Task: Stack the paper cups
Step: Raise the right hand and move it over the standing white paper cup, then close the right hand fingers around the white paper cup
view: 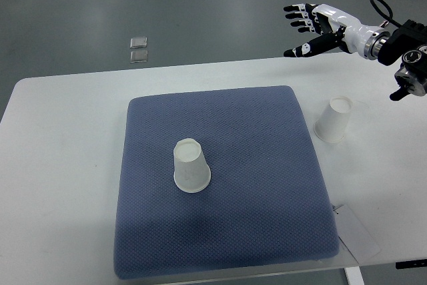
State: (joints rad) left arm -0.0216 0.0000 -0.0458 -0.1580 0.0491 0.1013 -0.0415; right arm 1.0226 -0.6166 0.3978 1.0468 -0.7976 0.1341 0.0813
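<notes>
I judge that I am at the very beginning of the stacking, in the approach step, because no cup is held and no cup is on another one. My right hand [308, 26] hangs in the air past the far edge of the white table [60, 151], with the fingers spread wide and the palm empty; it holds nothing. The left arm I cannot see at all in this view. I count two paper cups, both standing upside down with the wide mouth at the bottom. The first cup [191, 165] stands on the blue cushion mat [220, 231], a little left of its middle. The second cup [333, 119] stands on the bare table just beside the right edge of the mat, and it is the one nearer to my hand. For the next move, I think the hand must come down and toward me to this second cup, close around its side wall, lift it, and set it over the first one (both are inverted, so one should slide over the other). I count also one mat, and one sheet of paper [357, 231] at the near right corner of the mat.
</notes>
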